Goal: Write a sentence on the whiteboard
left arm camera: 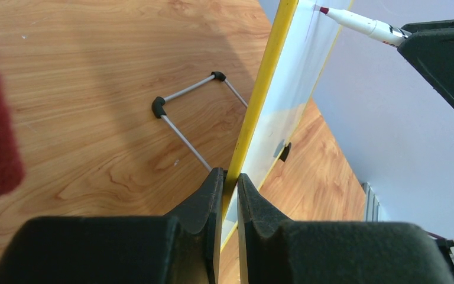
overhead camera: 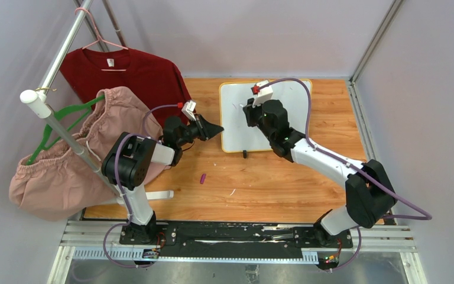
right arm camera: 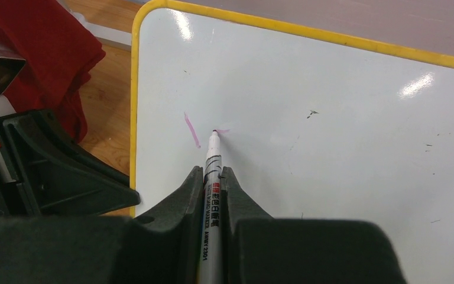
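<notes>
Yellow whiteboard (left arm camera: 261,89) edge in left end effector (left arm camera: 229,175) | marker (right arm camera: 213,171) tip touching

Left gripper (left arm camera: 229,176) pinches whiteboard (left arm camera: 266,77) edge; marker (left arm camera: 359,24) tip seemingly touching.

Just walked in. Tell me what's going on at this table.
The left gripper is shut on the whiteboard at its yellow left edge, steadying it. The right gripper is shut on a marker whose tip is against the white surface. Of the sentence, only one short purple stroke and a faint dab at the tip are on the board, so the writing has barely begun.
</notes>
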`<state>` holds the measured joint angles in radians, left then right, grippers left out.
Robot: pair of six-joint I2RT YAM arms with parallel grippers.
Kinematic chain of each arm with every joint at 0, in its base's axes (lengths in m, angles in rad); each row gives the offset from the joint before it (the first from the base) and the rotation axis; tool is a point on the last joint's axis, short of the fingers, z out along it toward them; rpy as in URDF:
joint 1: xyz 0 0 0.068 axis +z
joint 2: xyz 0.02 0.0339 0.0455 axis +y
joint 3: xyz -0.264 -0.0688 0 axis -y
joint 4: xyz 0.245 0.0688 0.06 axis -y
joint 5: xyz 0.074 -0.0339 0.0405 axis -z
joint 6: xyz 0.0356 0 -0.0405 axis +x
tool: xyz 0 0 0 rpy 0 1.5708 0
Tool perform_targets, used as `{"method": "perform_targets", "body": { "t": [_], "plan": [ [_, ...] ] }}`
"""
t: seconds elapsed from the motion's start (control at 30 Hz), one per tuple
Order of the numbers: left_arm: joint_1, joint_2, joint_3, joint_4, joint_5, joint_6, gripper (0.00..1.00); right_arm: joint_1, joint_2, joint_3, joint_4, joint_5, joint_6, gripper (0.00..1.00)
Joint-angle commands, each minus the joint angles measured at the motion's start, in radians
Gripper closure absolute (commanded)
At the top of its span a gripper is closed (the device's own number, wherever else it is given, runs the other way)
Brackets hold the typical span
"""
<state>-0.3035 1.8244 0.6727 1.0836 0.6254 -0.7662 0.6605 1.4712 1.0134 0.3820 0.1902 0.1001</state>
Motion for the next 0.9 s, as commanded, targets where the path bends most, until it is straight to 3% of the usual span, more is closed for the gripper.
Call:
{"method": "perform_targets", "body": {
  "t": [0.0, 0.87],
  "plan": [
    [-0.009, -0.031, 0.004, 0.07, 0.011, 0.001, 1.0, -0.01, 0.012, 0.01, 0.011, -0.03, 0.036, 1.0],
    [-0.009, -0.036, 0.003, 0.076, 0.01, 0.001, 1.0, -0.008, 0.002, -0.079, -0.031, -0.075, 0.087, 1.0]
  ]
}}
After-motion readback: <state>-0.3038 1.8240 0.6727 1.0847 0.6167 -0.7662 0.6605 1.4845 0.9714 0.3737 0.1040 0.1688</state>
